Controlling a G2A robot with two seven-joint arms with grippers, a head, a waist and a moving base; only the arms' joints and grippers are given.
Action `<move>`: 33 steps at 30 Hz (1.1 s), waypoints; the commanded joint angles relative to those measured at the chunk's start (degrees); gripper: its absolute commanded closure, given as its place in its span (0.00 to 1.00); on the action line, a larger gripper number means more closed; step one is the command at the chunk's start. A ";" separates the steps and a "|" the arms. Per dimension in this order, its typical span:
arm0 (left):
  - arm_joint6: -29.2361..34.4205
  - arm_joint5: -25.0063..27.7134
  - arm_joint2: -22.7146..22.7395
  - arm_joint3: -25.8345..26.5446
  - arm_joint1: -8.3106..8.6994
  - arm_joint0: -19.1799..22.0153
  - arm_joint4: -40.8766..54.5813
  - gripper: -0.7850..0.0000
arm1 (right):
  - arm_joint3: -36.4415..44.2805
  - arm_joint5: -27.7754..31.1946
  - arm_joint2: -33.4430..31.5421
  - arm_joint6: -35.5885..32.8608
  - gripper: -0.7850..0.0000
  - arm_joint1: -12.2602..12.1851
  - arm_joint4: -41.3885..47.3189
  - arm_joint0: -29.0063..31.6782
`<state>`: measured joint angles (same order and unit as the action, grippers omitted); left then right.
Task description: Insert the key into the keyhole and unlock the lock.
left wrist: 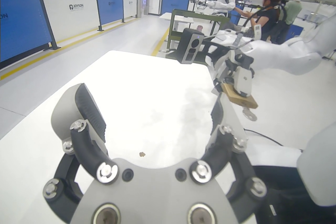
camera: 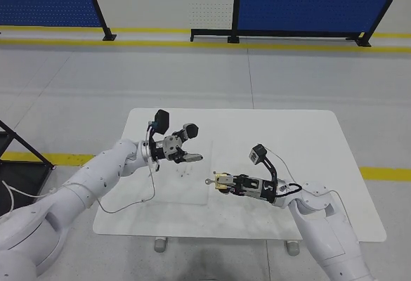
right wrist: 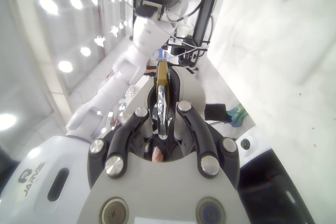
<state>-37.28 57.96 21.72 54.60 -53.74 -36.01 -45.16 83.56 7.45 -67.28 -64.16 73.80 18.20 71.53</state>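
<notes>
Two arms over the white table — left gripper spread wide, right gripper clamped on the brass lock — key head protruding, blade hidden.

Bright ceiling lamps flood the scene, glare bleaching the white table, shadows faint

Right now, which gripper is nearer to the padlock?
Right. The right gripper is shut on the padlock, holding it over the table. The left gripper is open and empty, facing the padlock across a gap, not touching it.
</notes>
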 commanded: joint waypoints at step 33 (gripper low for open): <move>86.64 -3.03 -0.75 -6.95 -3.99 5.57 82.78 0.00 | 0.00 0.00 0.00 0.00 1.00 0.00 0.00 0.00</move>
<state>48.03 56.39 20.90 47.20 -57.88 -30.15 35.15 83.56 7.45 -67.28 -64.16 73.80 18.20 71.53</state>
